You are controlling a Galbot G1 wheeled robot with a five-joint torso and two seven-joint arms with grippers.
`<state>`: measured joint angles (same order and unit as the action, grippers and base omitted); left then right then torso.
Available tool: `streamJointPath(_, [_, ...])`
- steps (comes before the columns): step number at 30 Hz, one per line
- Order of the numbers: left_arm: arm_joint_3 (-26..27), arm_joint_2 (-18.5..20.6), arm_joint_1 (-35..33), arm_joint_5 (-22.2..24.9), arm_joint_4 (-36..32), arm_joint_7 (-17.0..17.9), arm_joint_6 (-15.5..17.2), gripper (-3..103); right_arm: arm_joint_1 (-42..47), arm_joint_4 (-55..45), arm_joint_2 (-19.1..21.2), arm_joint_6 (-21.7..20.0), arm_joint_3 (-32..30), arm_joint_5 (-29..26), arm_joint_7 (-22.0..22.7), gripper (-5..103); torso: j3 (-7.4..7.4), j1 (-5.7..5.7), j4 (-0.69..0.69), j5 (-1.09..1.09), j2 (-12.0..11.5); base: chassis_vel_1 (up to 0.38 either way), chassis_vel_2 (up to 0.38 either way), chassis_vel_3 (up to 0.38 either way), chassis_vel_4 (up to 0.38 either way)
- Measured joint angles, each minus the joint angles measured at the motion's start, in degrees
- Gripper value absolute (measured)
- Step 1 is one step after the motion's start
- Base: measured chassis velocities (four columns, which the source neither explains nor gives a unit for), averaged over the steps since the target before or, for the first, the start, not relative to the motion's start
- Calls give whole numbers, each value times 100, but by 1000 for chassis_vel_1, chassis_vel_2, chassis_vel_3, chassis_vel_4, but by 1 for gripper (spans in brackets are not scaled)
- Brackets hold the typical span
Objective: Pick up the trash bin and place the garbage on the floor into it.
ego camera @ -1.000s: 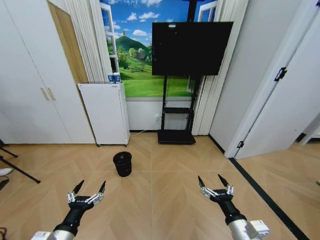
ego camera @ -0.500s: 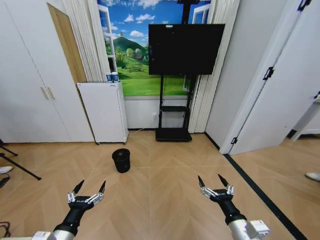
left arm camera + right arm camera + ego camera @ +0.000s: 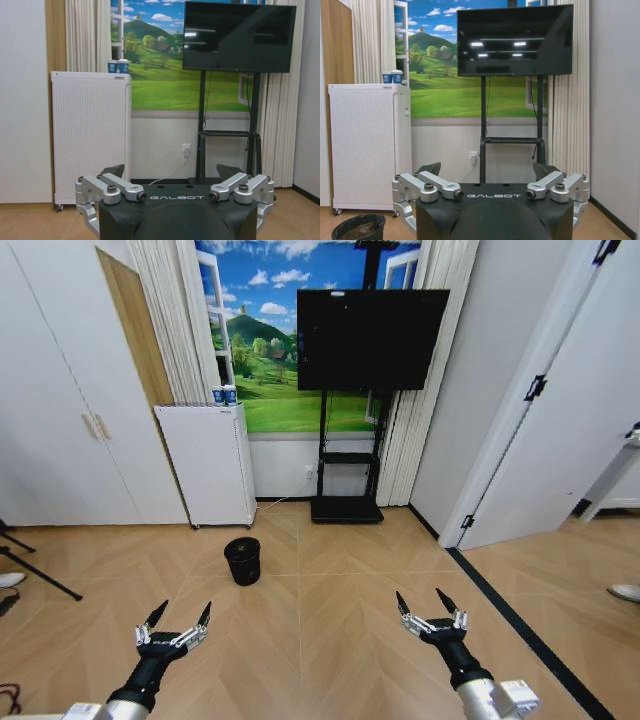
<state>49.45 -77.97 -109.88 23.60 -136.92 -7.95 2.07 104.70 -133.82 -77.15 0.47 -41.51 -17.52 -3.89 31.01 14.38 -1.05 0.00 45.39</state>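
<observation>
Trash bin [image 3: 242, 560] upright on floor [image 3: 330, 620], frame centre-left; contents indistinct. We see left gripper [image 3: 180, 617] and right gripper [image 3: 426, 602] fingers spread, empty.

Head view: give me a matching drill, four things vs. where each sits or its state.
Things:
1. trash bin
2. two paper cups
3. TV
4. left hand

Places or states:
A. on a black floor stand by the mural
B. open, empty, well above the floor
C. on the floor in front of the white perforated appliance
D. on top of the white perforated appliance

Pairs: 1-C, 2-D, 3-A, 4-B
</observation>
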Motion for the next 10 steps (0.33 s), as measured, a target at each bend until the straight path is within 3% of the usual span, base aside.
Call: streamJointPath(10, [0,0,0,0,0,0,0,100,0,0,0,0,0,0,0,100,0,0,0,0,0,0,0,0,0])
